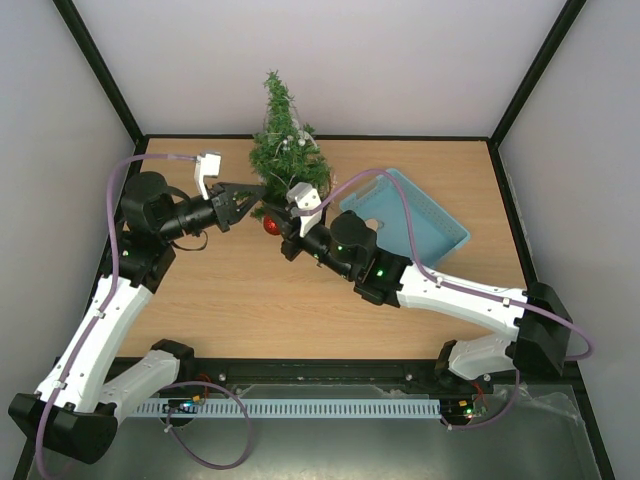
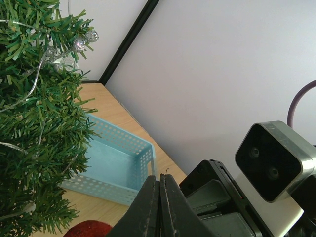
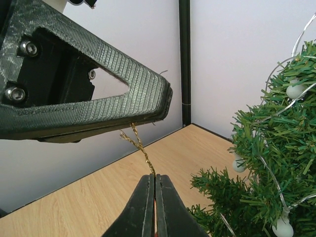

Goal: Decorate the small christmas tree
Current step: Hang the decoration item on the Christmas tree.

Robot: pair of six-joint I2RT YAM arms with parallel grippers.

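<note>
The small christmas tree stands at the back of the table, strung with a wire of white beads; its branches fill the left of the left wrist view and the right of the right wrist view. A red ball ornament hangs low in front of the tree and shows at the bottom edge of the left wrist view. Its gold string runs from my left gripper down to my right gripper. Both grippers are shut on that string, tips close together beside the tree. In the left wrist view the left gripper is pressed shut.
A light blue perforated tray lies right of the tree, its wall visible past the branches. The right arm's wrist and camera sit close to the left gripper. Black frame posts and white walls enclose the table.
</note>
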